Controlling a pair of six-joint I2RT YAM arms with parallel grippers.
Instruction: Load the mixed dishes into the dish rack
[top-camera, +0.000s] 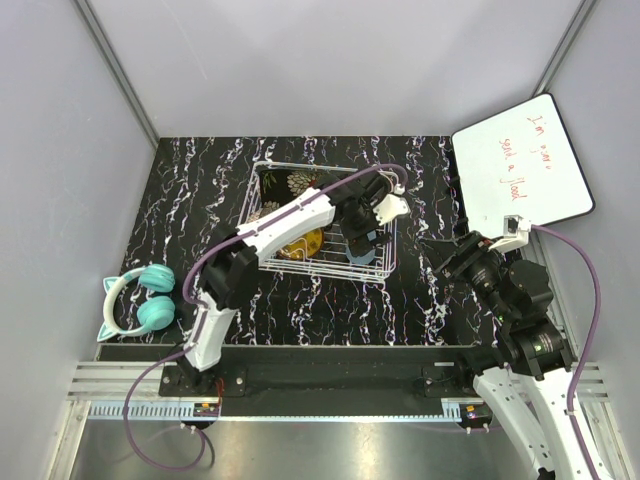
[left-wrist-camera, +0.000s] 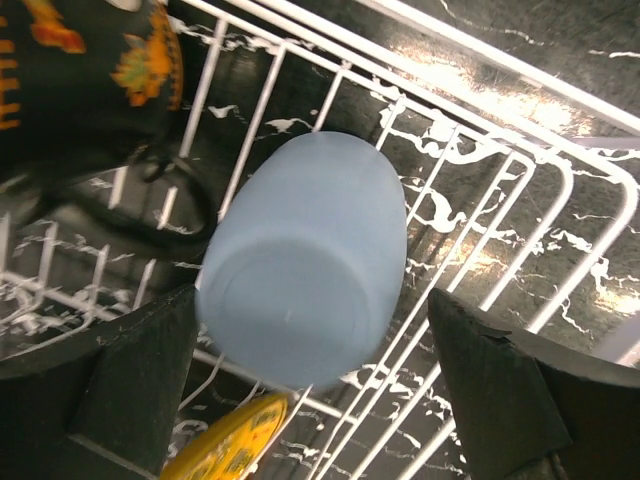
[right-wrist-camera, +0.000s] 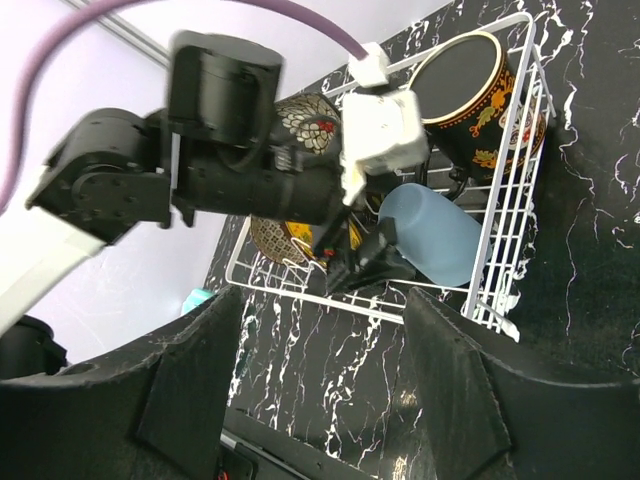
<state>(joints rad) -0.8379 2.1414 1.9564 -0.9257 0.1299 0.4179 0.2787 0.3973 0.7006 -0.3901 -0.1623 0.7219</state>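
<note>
The dish rack (top-camera: 385, 268) stands mid-table and shows in the right wrist view (right-wrist-camera: 500, 300). The light blue cup (left-wrist-camera: 305, 265) lies on its side in the rack, base toward the left wrist camera. My left gripper (left-wrist-camera: 320, 390) is open astride the cup, its left finger (left-wrist-camera: 130, 385) at the cup's edge and its right finger (left-wrist-camera: 510, 395) apart from it. The dark orange-decorated mug (left-wrist-camera: 80, 80) sits beside the cup in the rack. The yellow plate (left-wrist-camera: 225, 445) and the dark floral plate (right-wrist-camera: 305, 120) stand in the rack. My right gripper (right-wrist-camera: 320, 390) is open and empty over the table.
Teal headphones (top-camera: 145, 300) lie at the table's left edge. A white board with red writing (top-camera: 520, 165) leans at the back right. The left arm (top-camera: 290, 225) stretches across the rack. The right arm (top-camera: 510, 290) stays right of it.
</note>
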